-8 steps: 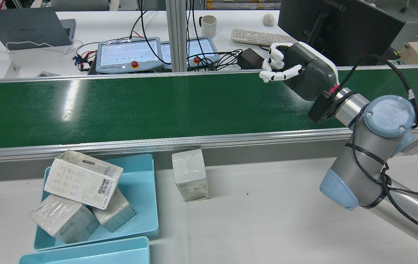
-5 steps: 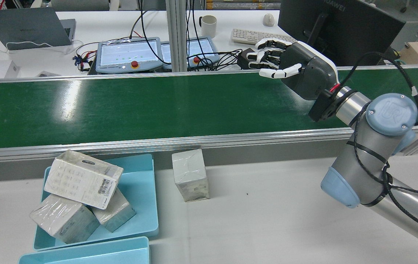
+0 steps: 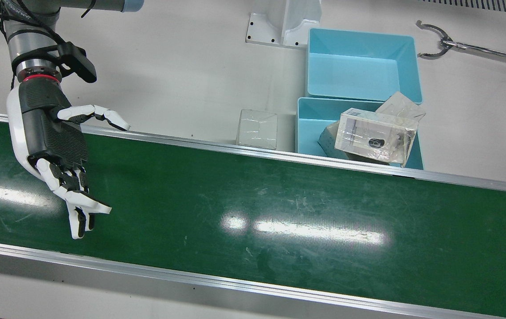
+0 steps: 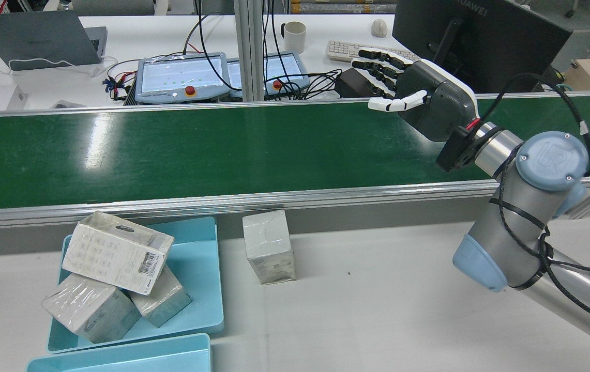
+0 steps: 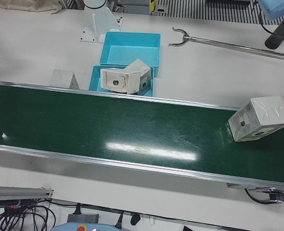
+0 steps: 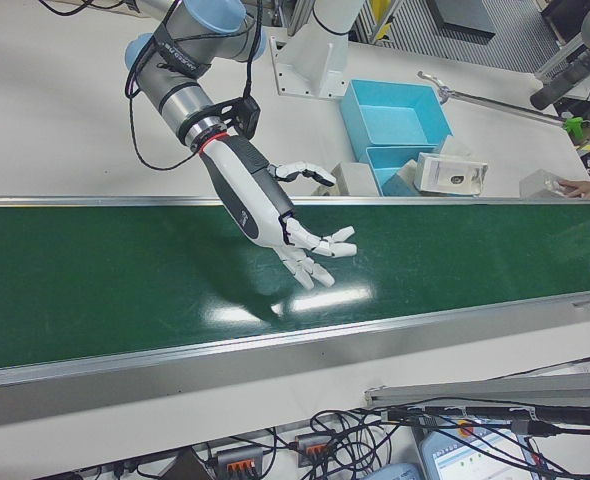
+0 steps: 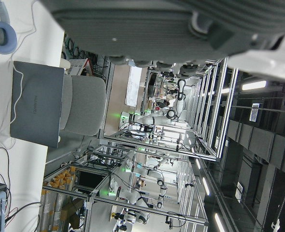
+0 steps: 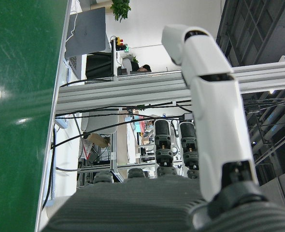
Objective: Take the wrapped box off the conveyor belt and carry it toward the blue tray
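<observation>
Green conveyor belt (image 5: 132,130) carries the wrapped box (image 5: 260,118) at its far end. Right hand (image 3: 53,146) hovers spread, empty. Approach pending; must intercept box.

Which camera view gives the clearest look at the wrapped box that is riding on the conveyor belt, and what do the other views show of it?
The left-front view: the wrapped box lies whole on the green conveyor belt, near that view's right end. The front and rear views show only bare belt. In the right-front view a pale box sits at the right edge, too small to identify. The hand views miss it.
</observation>
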`<action>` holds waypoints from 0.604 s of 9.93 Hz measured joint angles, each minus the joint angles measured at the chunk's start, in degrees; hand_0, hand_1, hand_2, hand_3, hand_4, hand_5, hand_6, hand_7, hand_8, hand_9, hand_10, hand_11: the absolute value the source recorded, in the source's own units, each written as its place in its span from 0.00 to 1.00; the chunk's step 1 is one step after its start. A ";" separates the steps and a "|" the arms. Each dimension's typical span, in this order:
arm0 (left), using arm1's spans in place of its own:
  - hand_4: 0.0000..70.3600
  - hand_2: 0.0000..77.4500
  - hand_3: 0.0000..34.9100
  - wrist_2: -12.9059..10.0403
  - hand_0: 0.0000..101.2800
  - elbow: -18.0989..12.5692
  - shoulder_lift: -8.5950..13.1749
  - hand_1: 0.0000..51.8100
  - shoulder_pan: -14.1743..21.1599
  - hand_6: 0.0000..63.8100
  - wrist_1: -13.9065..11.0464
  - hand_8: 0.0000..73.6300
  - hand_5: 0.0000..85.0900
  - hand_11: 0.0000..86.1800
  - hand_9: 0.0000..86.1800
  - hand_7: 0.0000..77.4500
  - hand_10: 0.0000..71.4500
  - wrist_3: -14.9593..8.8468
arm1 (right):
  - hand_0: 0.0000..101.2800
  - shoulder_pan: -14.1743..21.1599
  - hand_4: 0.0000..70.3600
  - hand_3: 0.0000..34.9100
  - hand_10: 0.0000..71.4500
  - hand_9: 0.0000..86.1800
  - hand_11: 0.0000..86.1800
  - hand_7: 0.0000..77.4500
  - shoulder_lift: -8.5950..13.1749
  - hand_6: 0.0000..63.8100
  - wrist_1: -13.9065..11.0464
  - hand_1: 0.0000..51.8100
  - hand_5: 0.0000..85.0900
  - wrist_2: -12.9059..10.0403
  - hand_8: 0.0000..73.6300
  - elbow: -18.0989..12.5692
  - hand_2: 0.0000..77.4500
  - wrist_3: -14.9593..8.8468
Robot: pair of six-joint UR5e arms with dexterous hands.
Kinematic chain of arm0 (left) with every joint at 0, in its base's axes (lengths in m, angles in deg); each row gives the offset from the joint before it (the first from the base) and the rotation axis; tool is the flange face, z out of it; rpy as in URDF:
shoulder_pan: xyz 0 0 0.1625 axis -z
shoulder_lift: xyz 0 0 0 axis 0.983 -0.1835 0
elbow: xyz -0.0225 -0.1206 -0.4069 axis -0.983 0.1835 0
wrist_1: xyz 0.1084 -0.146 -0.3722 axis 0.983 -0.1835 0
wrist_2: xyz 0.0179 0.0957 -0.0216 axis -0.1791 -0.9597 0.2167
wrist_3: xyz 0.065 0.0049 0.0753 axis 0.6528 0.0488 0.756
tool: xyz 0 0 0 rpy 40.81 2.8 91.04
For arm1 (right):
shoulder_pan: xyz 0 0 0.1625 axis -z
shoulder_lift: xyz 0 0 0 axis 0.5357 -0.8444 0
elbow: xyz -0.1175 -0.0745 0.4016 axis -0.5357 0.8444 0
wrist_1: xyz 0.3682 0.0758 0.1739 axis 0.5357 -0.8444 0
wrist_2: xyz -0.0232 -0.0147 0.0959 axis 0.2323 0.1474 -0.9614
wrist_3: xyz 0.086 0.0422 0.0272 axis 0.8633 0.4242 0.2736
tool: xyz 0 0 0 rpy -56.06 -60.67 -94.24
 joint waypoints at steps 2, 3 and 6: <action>0.00 0.01 0.00 0.00 0.00 0.00 0.00 0.00 0.00 0.00 0.00 0.01 0.01 0.00 0.00 0.01 0.01 0.00 | 0.53 0.20 0.15 0.32 0.00 0.04 0.03 0.27 0.16 0.07 0.00 0.47 0.24 -0.03 0.00 0.16 0.36 -0.02; 0.00 0.01 0.00 0.00 0.00 0.00 0.00 0.00 0.00 0.00 0.00 0.01 0.01 0.00 0.00 0.01 0.00 0.00 | 0.53 0.26 0.18 0.30 0.00 0.04 0.03 0.26 0.19 0.09 0.26 0.45 0.24 -0.06 0.00 0.22 0.35 -0.04; 0.00 0.01 0.00 0.00 0.00 0.00 0.00 0.00 0.00 0.00 0.00 0.01 0.01 0.01 0.00 0.01 0.01 0.00 | 0.51 0.04 0.22 0.07 0.00 0.06 0.02 0.26 -0.06 0.10 7.21 0.41 0.25 0.10 0.00 2.11 0.32 -0.10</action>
